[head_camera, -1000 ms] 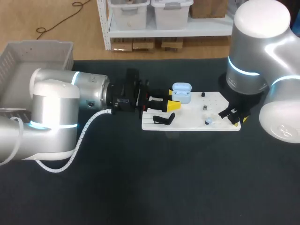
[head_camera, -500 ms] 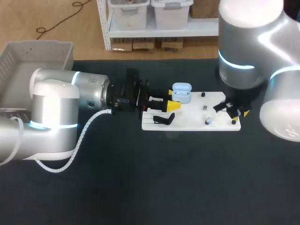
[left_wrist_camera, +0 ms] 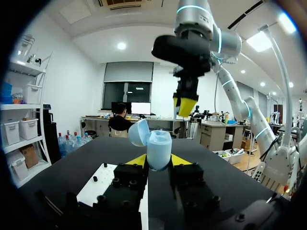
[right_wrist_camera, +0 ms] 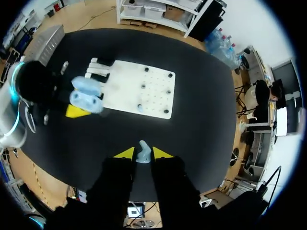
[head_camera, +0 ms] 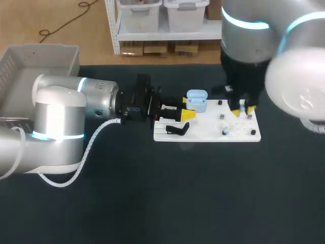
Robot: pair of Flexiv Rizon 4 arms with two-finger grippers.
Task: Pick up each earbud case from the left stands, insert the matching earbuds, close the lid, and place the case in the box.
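The tabletop (head_camera: pixel 167 203) is a dark, matte black surface, and a flat white board (head_camera: pixel 208 134) lies directly on it, toward the far edge and a little right of the middle, with its long sides parallel to that edge. The board is drilled with rows of small holes, and a few short dark pegs (head_camera: pixel 222 117) stand on it. A pale grey box (head_camera: pixel 30 71) with perforated walls sits at the far left corner, though whether it rests on the tabletop or just beside it cannot be told.

Silver arms (head_camera: pixel 61 117), cyan rings (head_camera: pixel 51 135), black grippers (head_camera: pixel 186 108), apparently spiral-wrapped cable (head_camera: pixel 94 140).
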